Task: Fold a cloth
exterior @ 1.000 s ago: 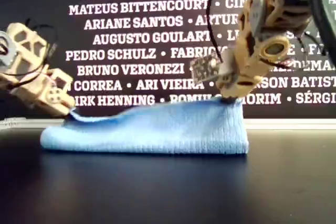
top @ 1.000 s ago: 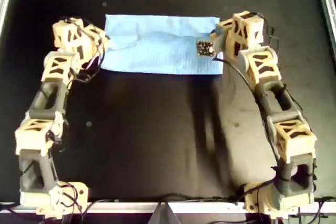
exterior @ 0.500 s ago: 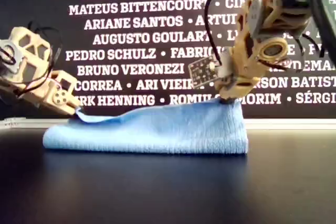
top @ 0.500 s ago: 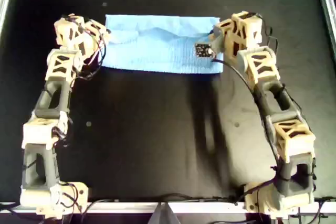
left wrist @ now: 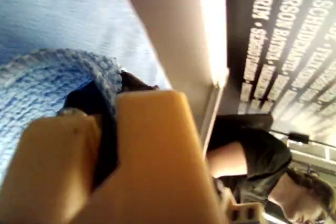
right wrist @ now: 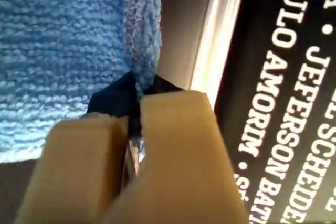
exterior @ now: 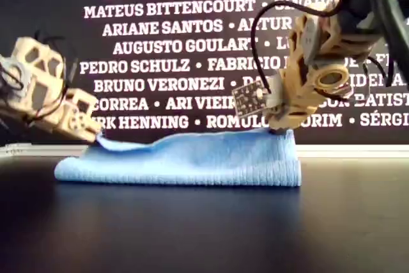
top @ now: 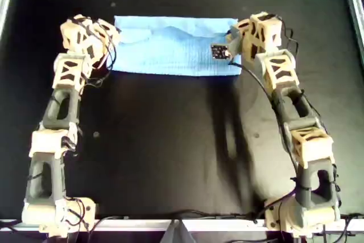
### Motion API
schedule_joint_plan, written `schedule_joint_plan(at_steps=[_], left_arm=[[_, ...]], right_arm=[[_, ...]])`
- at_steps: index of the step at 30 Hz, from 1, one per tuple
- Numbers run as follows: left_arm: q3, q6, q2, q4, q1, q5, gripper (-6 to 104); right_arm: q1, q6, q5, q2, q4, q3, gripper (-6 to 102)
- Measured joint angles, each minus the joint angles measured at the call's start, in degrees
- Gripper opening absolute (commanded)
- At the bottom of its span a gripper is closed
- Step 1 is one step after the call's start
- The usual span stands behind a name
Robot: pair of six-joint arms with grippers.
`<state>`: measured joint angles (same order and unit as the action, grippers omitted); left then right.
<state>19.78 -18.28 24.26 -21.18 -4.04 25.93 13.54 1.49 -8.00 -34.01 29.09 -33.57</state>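
While the cloth (top: 173,46) lies doubled at the table's far side, long axis left-right in the overhead view, left gripper (left wrist: 105,108) and right gripper (right wrist: 137,103) each pinch one end's upper corner.

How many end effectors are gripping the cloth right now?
2. The left end effector pinches the cloth at the overhead view's left end; the right end effector at its right end.
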Motion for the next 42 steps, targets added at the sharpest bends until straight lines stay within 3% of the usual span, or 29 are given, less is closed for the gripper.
schedule_joint_plan(at_steps=[6, 15, 21, 29, 32, 35, 39, 42], left_arm=[[-2.81, 0.0, -2.9, 0.0, -0.62, 0.0, 4], [-2.81, -0.44, -3.34, 0.0, -0.62, 0.18, 44], [-2.81, -0.44, -3.34, 0.0, -0.62, 0.18, 48], [-2.81, 0.44, -1.85, -2.72, -0.62, 0.18, 48], [-2.81, 3.34, 3.69, -11.43, -0.62, 0.18, 48], [-2.81, 9.23, 14.5, -26.28, -0.53, 0.18, 48], [-2.9, 16.52, 33.4, -48.87, -0.53, 0.18, 48], [-2.29, 18.54, 47.2, -61.17, -0.26, 0.18, 48]], right_arm=[[-0.88, 0.0, 0.0, 0.0, 0.0, 0.09, 2], [-0.35, 0.0, 0.0, 0.0, 0.0, 0.09, 37], [-0.44, 0.0, 0.0, 0.0, 0.0, 0.09, 46], [-2.2, -0.53, 0.0, -2.2, 0.35, -0.18, 46], [-2.64, -0.53, 0.0, -10.02, 3.96, -3.52, 46], [-2.02, -0.62, 0.79, -23.12, 9.84, -8.53, 46], [-1.05, -0.62, 5.1, -44.82, 18.19, -16.96, 46], [-1.85, -0.62, 10.37, -61.26, 22.41, -24.7, 46]])
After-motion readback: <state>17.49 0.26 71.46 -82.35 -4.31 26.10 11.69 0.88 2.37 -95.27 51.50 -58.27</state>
